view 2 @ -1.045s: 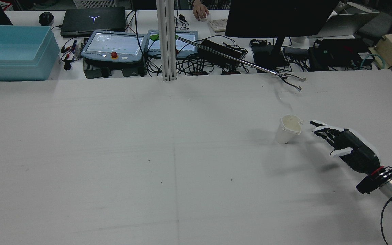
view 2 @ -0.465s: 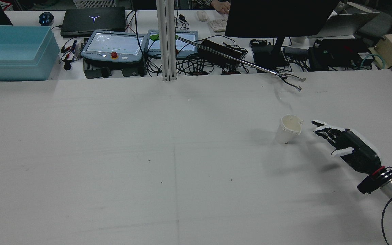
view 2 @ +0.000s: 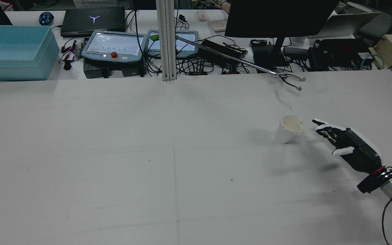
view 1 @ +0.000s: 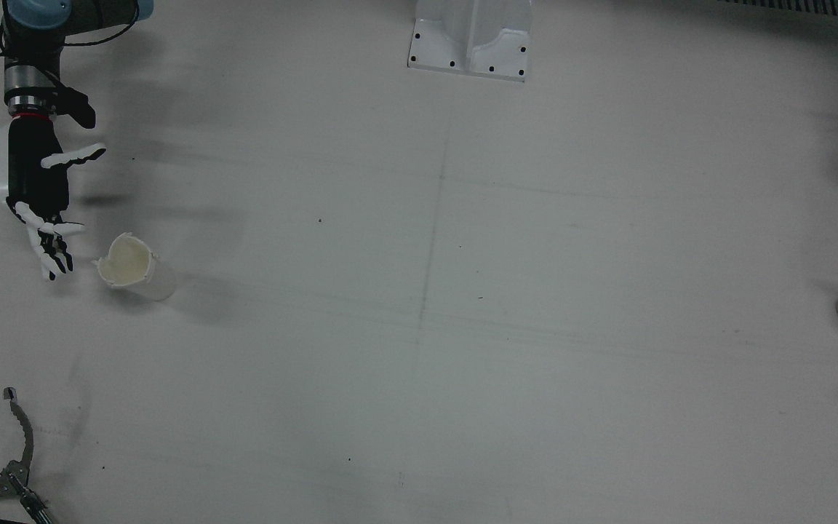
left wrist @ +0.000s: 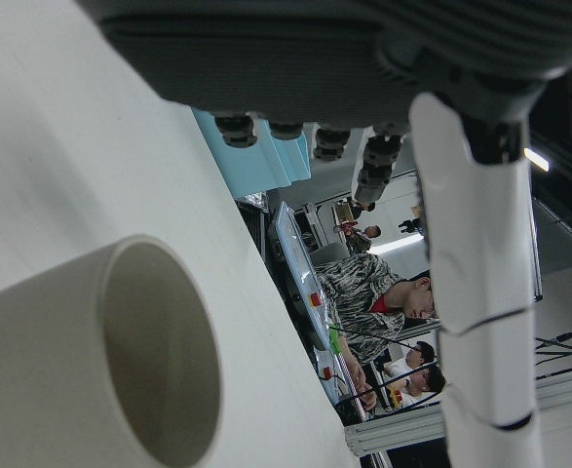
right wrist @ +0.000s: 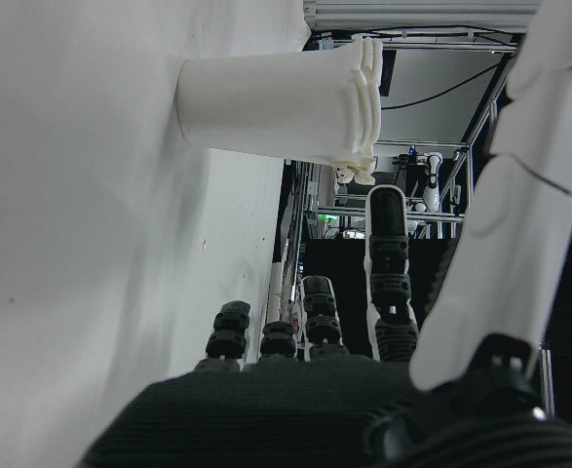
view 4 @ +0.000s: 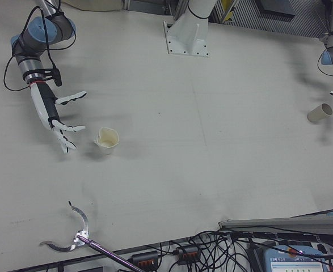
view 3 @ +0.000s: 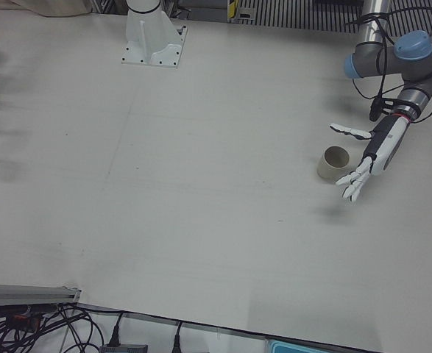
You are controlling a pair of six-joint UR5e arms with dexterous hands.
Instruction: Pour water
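Hovering the right hand (view 2: pixel 349 146) low over the table (view 2: pixel 168 177), with fingers splayed wide and thumb swung out, grasping nothing, aiming the fingertips at the white paper cup (view 2: pixel 288 129) and stopping just short of touching it. Finding that cup upright on the right half of the table, showing a torn, ragged rim and a creamy inside, not revealing any water level. Risking, on closing in, a nudge from the leading fingertips before wrapping the thumb round the opposite wall, so sliding or tipping a light cup and spilling any contents. Risking also, judging by the thin wall and damaged lip, crushing it under too hard a squeeze, or dribbling through the tear while pouring. Mirroring this on the other half, well apart: floating the left hand (view 3: pixel 370 158) open and empty just beside the tan cup (view 3: pixel 335 162), apparently not touching it, with that cup upright and seemingly empty in the left hand view. Inviting trouble through the wide gap between the two cups: carrying a filled cup across, or bringing the tan one over, meaning sloshing on the way and missing the mouth by tilting too early. Noting farther off, at the table's far edge, a metal reach grabber (view 2: pixel 289 81) with its claw spread, near enough to the white cup's side for snagging a lifting arm. Noting beyond it the teach pendants (view 2: pixel 114 46) and loose cables (view 2: pixel 196 66), making any runaway spill costly.
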